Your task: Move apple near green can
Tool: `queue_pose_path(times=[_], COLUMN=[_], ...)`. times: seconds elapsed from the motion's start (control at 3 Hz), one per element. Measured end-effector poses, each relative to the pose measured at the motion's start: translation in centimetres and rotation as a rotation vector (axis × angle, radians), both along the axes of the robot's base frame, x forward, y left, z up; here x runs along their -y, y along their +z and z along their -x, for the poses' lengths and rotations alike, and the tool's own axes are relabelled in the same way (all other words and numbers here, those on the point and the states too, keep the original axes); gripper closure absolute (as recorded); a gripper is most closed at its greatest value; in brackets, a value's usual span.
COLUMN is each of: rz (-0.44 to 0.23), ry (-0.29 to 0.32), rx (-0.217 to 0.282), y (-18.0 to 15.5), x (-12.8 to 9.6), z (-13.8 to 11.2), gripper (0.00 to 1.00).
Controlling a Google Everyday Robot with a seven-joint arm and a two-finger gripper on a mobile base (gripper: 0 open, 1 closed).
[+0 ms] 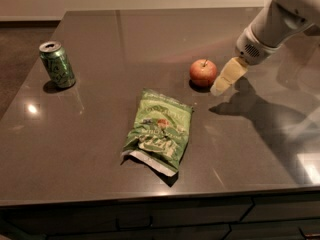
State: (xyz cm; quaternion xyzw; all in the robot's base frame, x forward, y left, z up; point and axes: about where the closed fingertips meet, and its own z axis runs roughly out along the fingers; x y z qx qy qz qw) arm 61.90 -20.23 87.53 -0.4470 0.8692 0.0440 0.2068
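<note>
The apple (203, 72) is sitting upright on the dark, glossy countertop (150, 34), right of the middle, with its short stem pointing up and a small shadow pooling beneath it. The green can (57, 64) is standing well apart from it, near the counter's left edge, its silver top facing up. Pale swirly markings are running down the can's side, but no brand name on it can be read.

Between the two and nearer the front edge, a crinkled green chip bag (159, 131) is lying flat. It is showing a lighter printed panel with a small reddish spot, and its lettering is too blurred to make out. Its silvery lower edge is curling up a little.

The robot's white arm (280, 19) is reaching in from the upper right corner and slanting down toward the counter. Its pale yellow gripper (219, 87) is hanging just beside the apple on the right, with its tip low over the surface and pointing down and to the left. Whether it is touching the fruit cannot be told, but it is open. A dark shadow of the arm is spreading across the counter to the right of the gripper.
</note>
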Motion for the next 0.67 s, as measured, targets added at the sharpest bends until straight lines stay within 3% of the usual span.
queue_pose_path(times=[0.67], rz=[-0.067], ry=[0.056], rx=[0.009], y=[-1.6], x=[-3.1], z=[-2.5], gripper=[0.0])
